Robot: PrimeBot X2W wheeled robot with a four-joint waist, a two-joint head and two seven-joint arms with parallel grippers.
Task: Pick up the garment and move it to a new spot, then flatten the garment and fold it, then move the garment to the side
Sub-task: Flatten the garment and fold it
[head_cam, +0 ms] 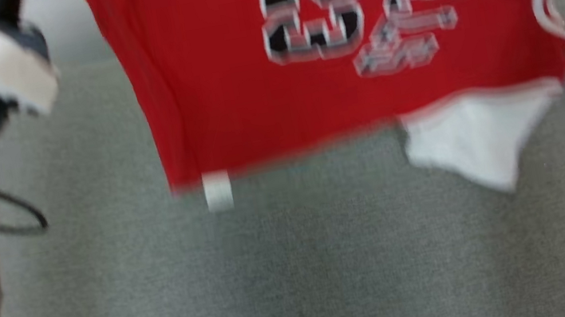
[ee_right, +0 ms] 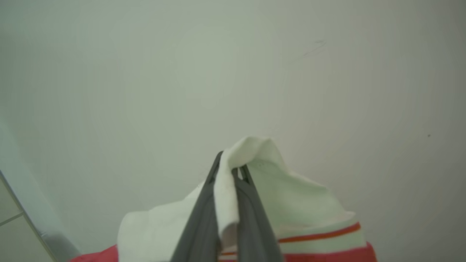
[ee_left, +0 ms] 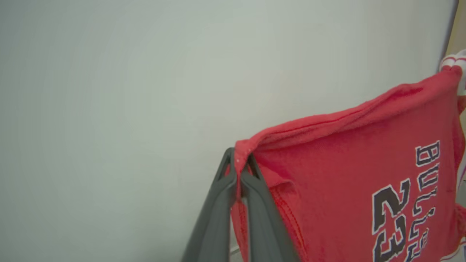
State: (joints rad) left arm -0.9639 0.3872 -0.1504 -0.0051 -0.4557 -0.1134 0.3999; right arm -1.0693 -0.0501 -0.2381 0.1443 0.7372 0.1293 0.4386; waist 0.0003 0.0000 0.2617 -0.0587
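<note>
The left end effector (ee_left: pixel 239 158) and right end effector (ee_right: pixel 231 163) each pinch a garment (head_cam: pixel 237 97) corner. The fabric looks soft and light, so hold it by the hems.

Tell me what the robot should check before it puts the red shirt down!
1. Left gripper pinching the red basketball jersey with black number 23: ok.
2. Right gripper pinching the jersey's white fabric: ok.
3. Jersey stretched out between both grippers: ok.
4. Jersey hanging smooth: not ok, a white flap droops below the hem.
5. Hem lifted off the grey surface: ok.
</note>
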